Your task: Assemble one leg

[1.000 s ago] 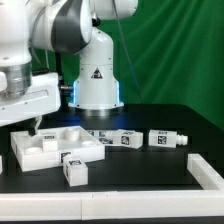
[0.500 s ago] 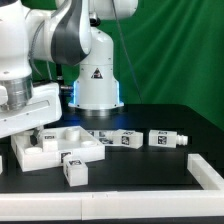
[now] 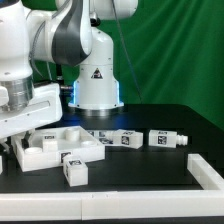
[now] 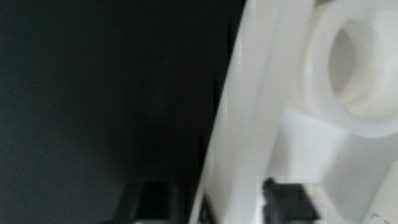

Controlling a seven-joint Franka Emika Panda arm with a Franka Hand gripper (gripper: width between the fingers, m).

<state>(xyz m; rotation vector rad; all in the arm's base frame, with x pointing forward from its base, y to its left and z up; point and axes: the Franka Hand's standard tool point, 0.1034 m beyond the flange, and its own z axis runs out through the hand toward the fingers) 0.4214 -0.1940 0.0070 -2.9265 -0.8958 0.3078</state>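
The large flat white panel (image 3: 55,147) with round holes lies at the exterior view's left. My gripper (image 3: 15,140) is down over its left edge. In the wrist view the gripper (image 4: 228,205) straddles the panel's edge wall (image 4: 240,120), with a dark finger close against each side; it is still closing on the panel. One leg (image 3: 75,167), a small white tagged post, lies in front of the panel. Two more legs (image 3: 120,138) lie side by side at the middle, and another leg (image 3: 165,138) lies to the right.
The robot's white base (image 3: 97,85) stands behind the parts. A white bar (image 3: 207,168) lies at the front right on the black table. A small tagged piece (image 3: 45,137) shows inside the panel, near its front left.
The gripper came down from above the panel's left edge and now sits low around it. Over the last half second it barely moved. The legs have not moved.
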